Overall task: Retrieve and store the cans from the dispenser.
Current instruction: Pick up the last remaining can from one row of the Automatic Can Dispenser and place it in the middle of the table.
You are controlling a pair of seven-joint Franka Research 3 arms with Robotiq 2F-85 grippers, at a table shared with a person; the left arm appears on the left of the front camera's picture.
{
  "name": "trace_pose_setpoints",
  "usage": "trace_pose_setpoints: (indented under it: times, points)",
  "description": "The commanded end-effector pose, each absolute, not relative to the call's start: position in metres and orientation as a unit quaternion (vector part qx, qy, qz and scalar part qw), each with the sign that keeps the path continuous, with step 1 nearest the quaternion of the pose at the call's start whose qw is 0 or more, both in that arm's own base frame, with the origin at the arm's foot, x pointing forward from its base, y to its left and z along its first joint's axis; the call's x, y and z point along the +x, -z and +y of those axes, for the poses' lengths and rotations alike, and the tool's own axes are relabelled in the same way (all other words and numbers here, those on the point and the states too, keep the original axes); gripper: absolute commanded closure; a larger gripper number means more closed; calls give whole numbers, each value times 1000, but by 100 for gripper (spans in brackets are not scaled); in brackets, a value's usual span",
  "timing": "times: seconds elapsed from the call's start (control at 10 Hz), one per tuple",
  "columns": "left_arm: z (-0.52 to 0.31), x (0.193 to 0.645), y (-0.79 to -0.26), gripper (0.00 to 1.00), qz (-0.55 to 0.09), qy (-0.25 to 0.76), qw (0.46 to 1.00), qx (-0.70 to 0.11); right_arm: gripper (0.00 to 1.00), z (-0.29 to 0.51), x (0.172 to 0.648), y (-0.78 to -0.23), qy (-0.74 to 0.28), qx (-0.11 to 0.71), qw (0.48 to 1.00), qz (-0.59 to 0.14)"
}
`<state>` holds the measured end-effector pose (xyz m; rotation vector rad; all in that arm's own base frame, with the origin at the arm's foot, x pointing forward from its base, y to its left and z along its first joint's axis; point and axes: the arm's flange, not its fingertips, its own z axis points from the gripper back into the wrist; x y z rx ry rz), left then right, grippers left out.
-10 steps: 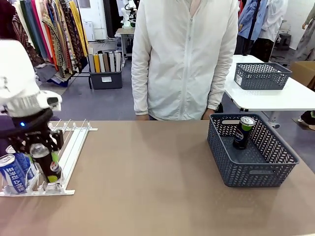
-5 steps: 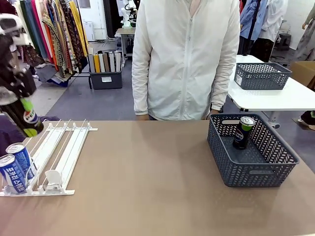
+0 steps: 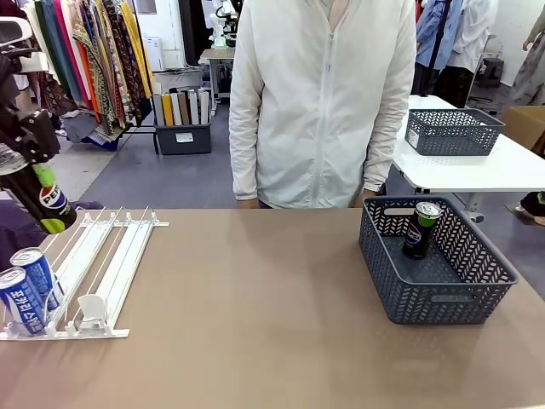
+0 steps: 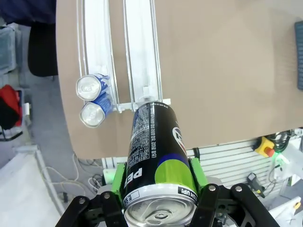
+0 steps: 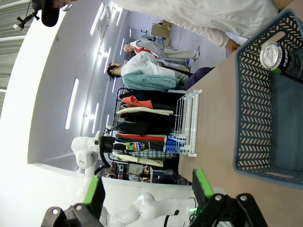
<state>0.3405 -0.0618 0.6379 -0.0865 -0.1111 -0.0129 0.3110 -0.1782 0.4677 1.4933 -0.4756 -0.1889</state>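
Left wrist view is showing the left jaws clenching a black can. Their green pads are pressing on either side of it just under its silver top, and white lettering and a green patch are running down its side. Beyond the can and well apart from it, the dispenser is lying flat on the brown tabletop. Two blue cans are standing one behind the other at the front lip of its outer lane.

Front view is showing the same black can hanging tilted in the air at picture left, with its silver top pointing to the upper left and its green base to the lower right, clear of the rack. A small white pusher block is sitting at the front of the lane beside the blue cans' lane.

Right wrist view is showing the right jaws standing released, their green pads wide apart with nothing between them, facing across the tabletop toward the dispenser. A dark grey lattice basket is sitting on the right of the tabletop. A second can, black with green trim, is leaning tilted inside it near the far wall. A person in a white jacket is standing at the far side, between dispenser and basket.
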Motion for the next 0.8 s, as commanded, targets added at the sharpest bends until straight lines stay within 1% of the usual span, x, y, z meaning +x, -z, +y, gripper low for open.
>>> trace_pose_setpoints:
  times: [0.0, 0.1, 0.2, 0.3, 0.4, 0.5, 0.6, 0.7]
  points:
    - [-58, 341, -638, 100, -55, 6, 997, -45, 0, -180, 310, -468, 73, 668, 708, -219]
    - [-77, 335, -632, 100, -85, 47, 993, -63, 0, -180, 310, -468, 73, 668, 708, -219]
    - [-117, 341, -629, 100, -88, 50, 993, -67, 0, -180, 310, -468, 73, 668, 708, -219]
    - [-158, 352, -625, 100, -101, 90, 988, -71, 0, -180, 310, -468, 73, 668, 708, -219]
    - [-196, 363, -619, 100, -104, 116, 985, -72, 0, -180, 310, -468, 73, 668, 708, -219]
    - [-237, 385, -605, 100, -104, 128, 982, -90, 0, -180, 310, -468, 73, 668, 708, -219]
    - [-271, 401, -592, 100, -96, 142, 982, -85, 0, -180, 310, -468, 73, 668, 708, -219]
    - [-321, 420, -576, 100, -81, 188, 976, -80, 0, -180, 310, -468, 73, 668, 708, -219]
